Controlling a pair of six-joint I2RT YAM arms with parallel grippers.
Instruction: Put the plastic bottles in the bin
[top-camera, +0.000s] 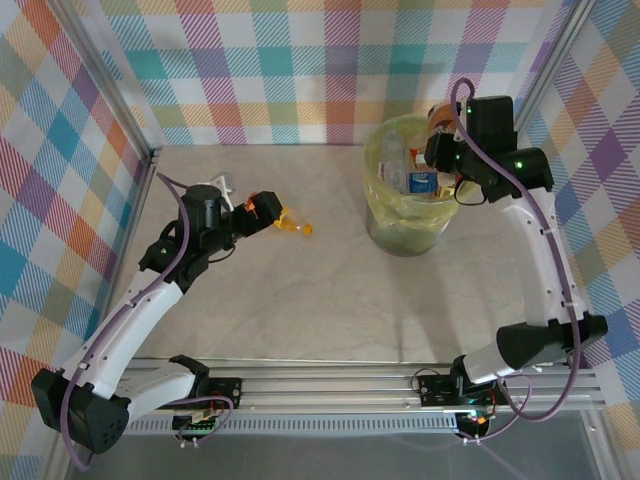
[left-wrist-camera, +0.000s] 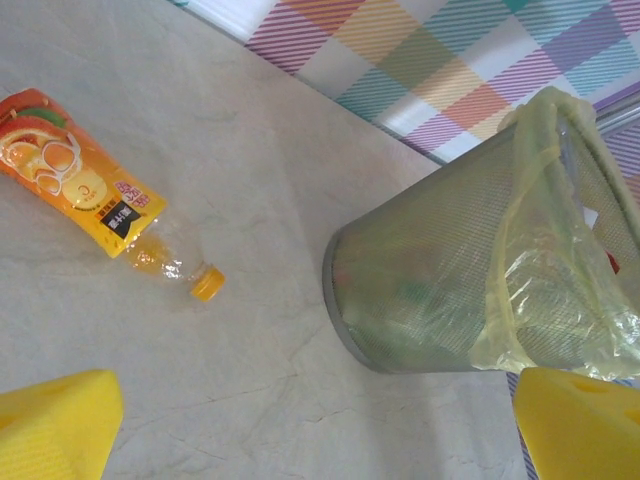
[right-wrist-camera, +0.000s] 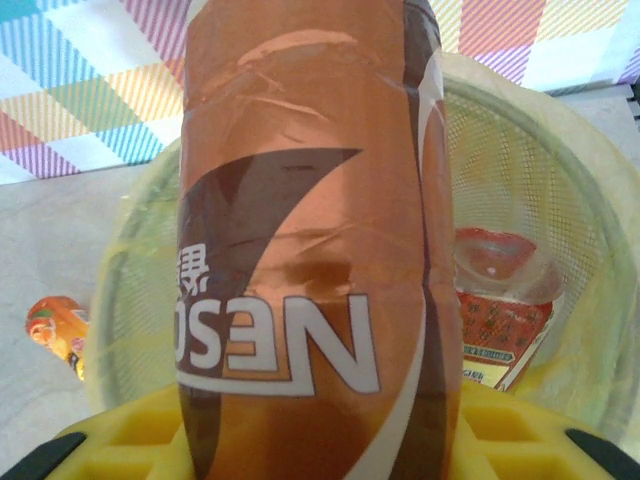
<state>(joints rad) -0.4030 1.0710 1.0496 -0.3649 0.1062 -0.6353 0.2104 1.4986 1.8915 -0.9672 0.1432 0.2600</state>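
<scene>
- Right tool (top-camera: 440, 152) is pinching the brown bottle (right-wrist-camera: 310, 250), pads pressed onto its label. It hangs right above the mouth of the bin (top-camera: 405, 228), toward the bench's far right corner.
- Your step, as I read it, is the release. Check that the whole bottle sits inside the rim line. Then spread the pads cleanly so it drops straight in instead of tipping off the yellow-green liner bag (left-wrist-camera: 560, 300).
- Look into the bin: a clear bottle with a blue label (top-camera: 421, 181) lies there. Beside it is a red-labelled item (right-wrist-camera: 500, 315), probably another bottle. Plenty of room, I'd say.
- Left tool (left-wrist-camera: 320, 440) is spread wide and holds nothing.
- It hovers near the orange bottle (left-wrist-camera: 105, 215), which lies on its side in the bench's far half, left of the bin and well apart from it.
- That one looks like your next pickup.
</scene>
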